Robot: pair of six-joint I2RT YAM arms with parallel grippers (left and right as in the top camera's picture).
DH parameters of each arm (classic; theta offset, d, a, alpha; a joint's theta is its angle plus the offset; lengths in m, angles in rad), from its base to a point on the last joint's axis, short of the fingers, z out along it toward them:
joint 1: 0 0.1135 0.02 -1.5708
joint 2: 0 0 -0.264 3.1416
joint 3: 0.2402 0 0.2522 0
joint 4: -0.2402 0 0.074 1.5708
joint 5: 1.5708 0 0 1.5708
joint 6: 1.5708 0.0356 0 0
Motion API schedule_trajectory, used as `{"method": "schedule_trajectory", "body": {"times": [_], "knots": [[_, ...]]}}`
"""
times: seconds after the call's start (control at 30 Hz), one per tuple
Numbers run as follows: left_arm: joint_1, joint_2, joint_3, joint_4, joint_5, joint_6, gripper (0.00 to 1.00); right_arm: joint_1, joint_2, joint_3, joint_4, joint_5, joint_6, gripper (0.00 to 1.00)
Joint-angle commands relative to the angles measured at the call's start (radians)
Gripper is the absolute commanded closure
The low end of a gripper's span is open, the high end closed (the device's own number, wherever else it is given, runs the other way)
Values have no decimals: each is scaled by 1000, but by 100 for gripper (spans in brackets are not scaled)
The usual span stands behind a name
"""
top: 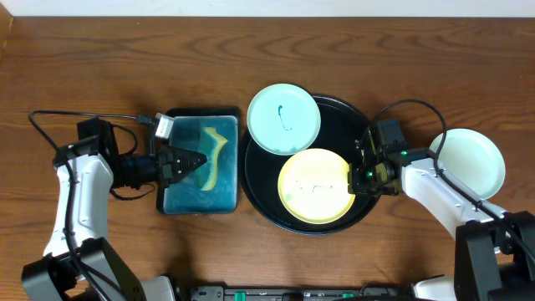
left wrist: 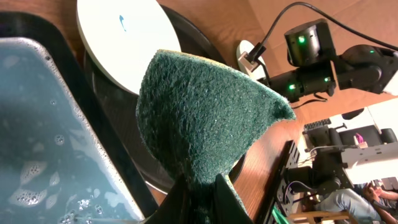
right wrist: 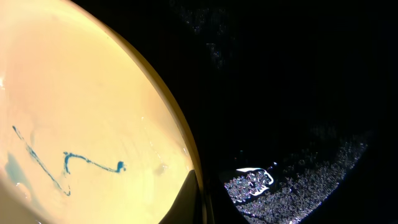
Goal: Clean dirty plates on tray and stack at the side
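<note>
Left of the tray (top: 351, 125), the left pincer (top: 199, 160) clamps the sponge (top: 216, 150) over the basin (top: 180, 194) for wetting. The right pincer (top: 358, 176) seemingly pinches the yellow plate (top: 311, 186), steadying it.

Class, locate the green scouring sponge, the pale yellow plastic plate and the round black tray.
Green scouring sponge (left wrist: 205, 118), left wrist view, rough face.
Pale yellow plastic plate (top: 313, 186), overhead view, centre.
Round black tray (top: 255, 180), overhead view, left side.
</note>
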Motion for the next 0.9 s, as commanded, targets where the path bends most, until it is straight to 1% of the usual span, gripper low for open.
{"method": "schedule_trajectory", "body": {"times": [0.0,0.2,0.6,0.87], "knots": [[6,-16,-3,-4,80,31,93,11,7,-6,-2,10,18,99],[6,-16,-3,-4,121,31,93,11,7,-6,-2,10,18,99],[6,-16,-3,-10,126,30,93,11,7,-6,-1,10,18,99],[6,-16,-3,-10,158,31,92,11,7,-6,1,10,18,99]]}}
